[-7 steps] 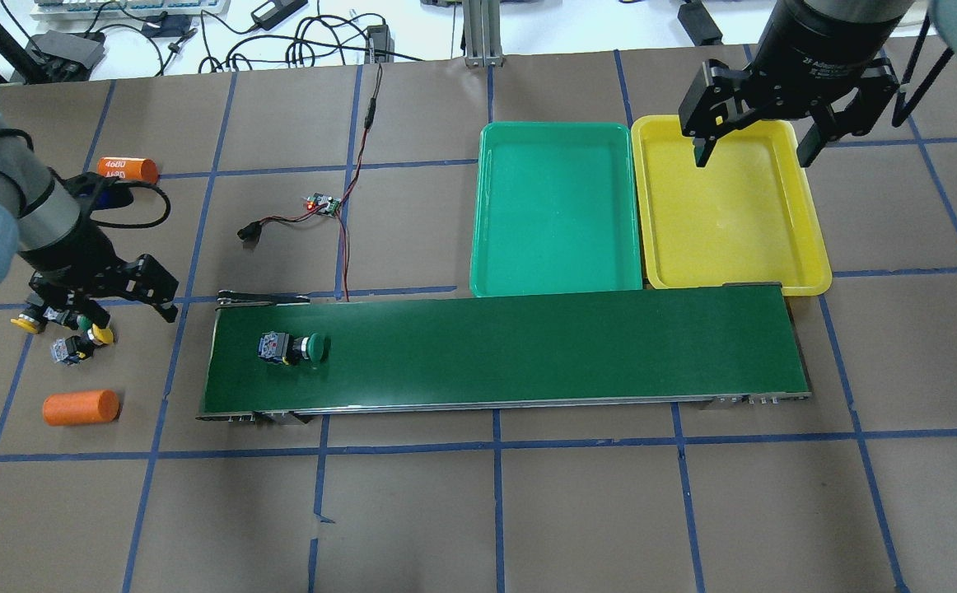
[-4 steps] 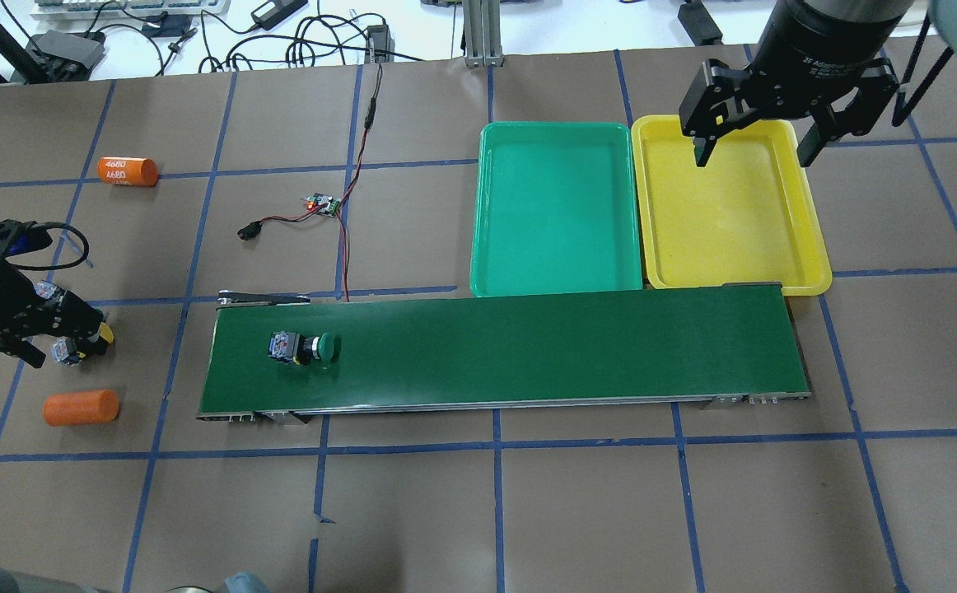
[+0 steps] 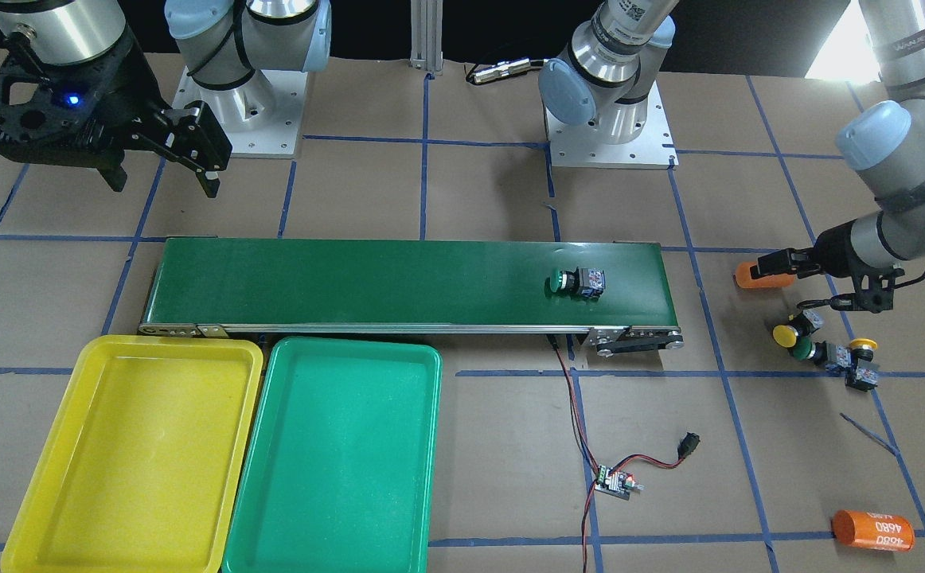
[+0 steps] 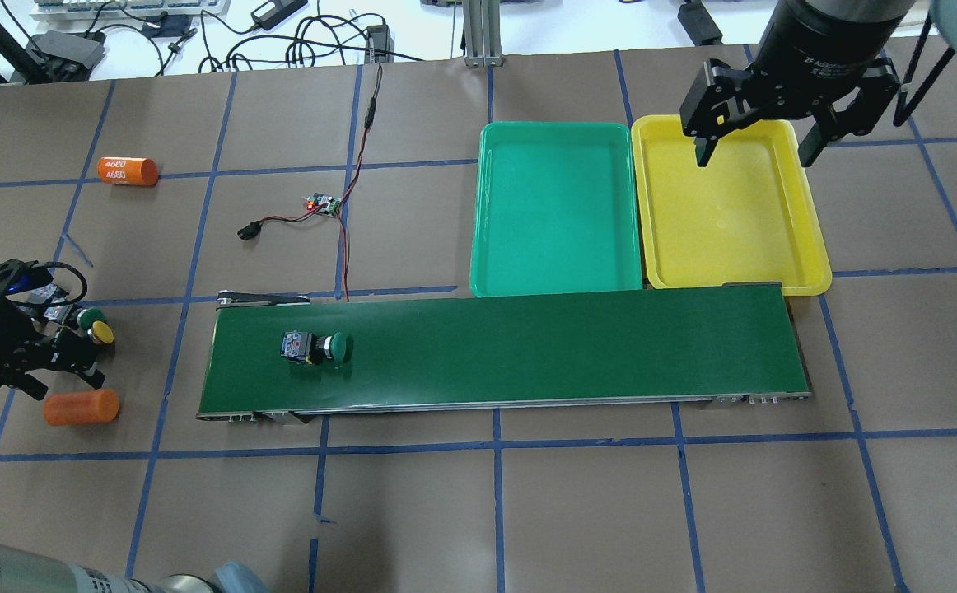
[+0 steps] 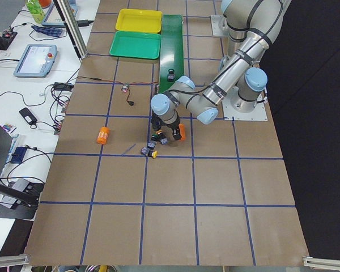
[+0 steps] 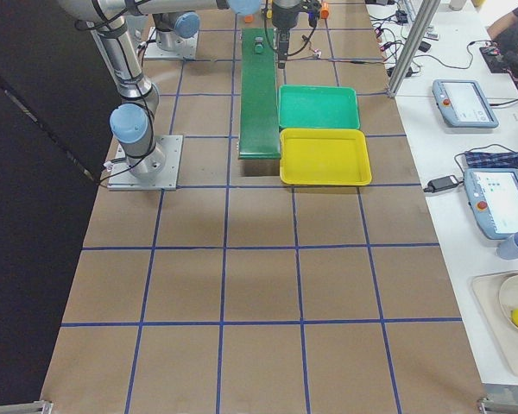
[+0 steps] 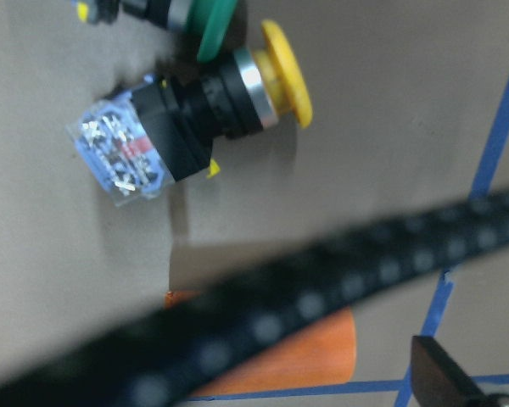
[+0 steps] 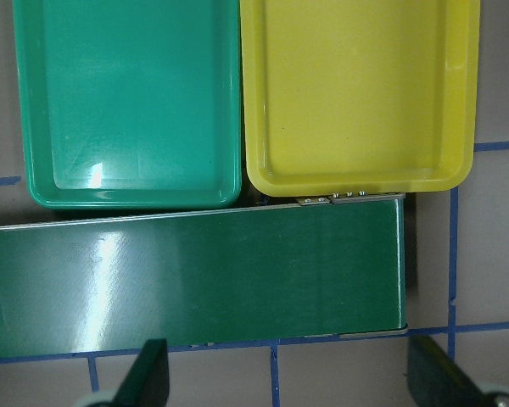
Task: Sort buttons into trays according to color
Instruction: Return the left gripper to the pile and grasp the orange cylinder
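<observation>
1 button [image 4: 315, 347] on belt [image 4: 528, 346], 3 buttons [image 3: 803, 348] off left end; trays [image 4: 557, 247] behind rt end.

The green tray [image 8: 127, 102] and yellow tray [image 8: 356, 85] look like smooth, glossy plastic. The conveyor belt [image 8: 195, 280] has a duller sheen, edged in bare metal. The table [image 4: 610, 511] wears matt brown paper

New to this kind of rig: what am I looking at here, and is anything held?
Two robot arms work at a table. One camera looks down from behind them, one faces them, two watch from the table ends, one rides each wrist. A green button lies on the dark conveyor belt; three more buttons lie beside the left gripper, open and empty. The right gripper hangs open and empty high above the belt's other end, where the yellow tray and green tray sit empty.
</observation>
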